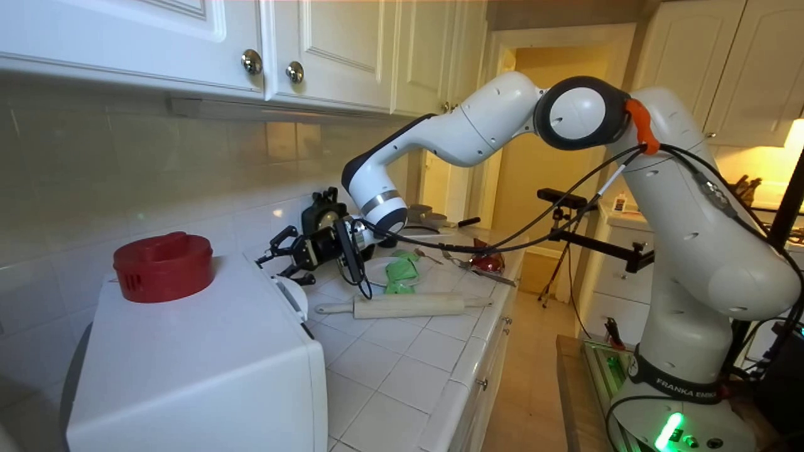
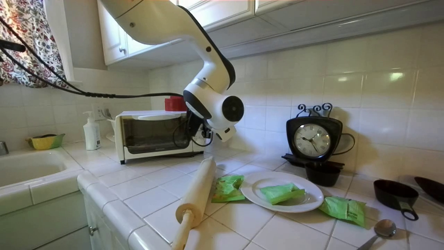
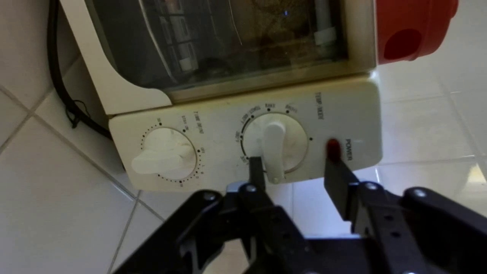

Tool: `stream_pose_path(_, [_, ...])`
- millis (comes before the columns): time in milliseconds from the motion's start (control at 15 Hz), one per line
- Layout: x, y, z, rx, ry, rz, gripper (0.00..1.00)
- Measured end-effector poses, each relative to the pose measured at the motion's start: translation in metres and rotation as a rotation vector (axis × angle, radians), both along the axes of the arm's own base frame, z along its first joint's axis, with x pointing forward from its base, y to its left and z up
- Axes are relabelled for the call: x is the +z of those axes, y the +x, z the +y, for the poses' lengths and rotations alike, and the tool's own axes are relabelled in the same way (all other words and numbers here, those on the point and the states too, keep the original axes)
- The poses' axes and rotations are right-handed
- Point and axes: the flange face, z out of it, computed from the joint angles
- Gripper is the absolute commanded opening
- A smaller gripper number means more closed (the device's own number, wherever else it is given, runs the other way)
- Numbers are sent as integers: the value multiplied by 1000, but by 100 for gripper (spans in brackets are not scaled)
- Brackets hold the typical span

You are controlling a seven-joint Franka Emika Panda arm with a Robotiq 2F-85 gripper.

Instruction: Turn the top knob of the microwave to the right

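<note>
"FRANKA EMIKA" is lettered on the collar [image 1: 681, 384] of the arm [image 1: 496, 119], which arches out over the table [image 1: 383, 370] and bends down toward the white toaster oven [image 1: 201, 351] standing on it. In the wrist view, the panel [image 3: 222, 146] reads "POWER" by a red light [image 3: 333, 148] and "TEMP/MODE" by the top knob [image 3: 274, 146]; smaller dial print is blurred. The pincer [image 3: 293, 163] has its fingers apart around the knob's grip, contact unclear.

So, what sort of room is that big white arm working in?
A kitchen, probably in someone's home, judging by the sink, the white toaster oven and the wooden rolling pin.
</note>
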Motion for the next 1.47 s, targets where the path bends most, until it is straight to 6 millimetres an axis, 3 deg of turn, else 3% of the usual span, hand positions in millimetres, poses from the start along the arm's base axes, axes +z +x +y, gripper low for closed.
stream_pose_path(200, [-4, 3, 2, 9, 16, 7, 51])
stream_pose_path(333, [-5, 4, 4, 12, 25, 13, 35])
stream_pose_path(533, [-5, 6, 6, 14, 32, 17, 26])
stream_pose_path(667, [-10, 5, 9, 16, 36, 24, 33])
stream_pose_path(800, [-11, 5, 9, 16, 38, 25, 30])
stream_pose_path(1000, [-11, 5, 10, 17, 39, 26, 45])
stream_pose_path(1067, [-12, 5, 11, 18, 40, 27, 41])
stream_pose_path(1133, [-13, 5, 11, 18, 40, 28, 21])
stream_pose_path(1267, [-14, 5, 12, 18, 43, 30, 14])
stream_pose_path(1400, [-12, 5, 12, 13, 51, 27, 1])
stream_pose_path(1467, [-12, 5, 12, 11, 54, 26, 1])
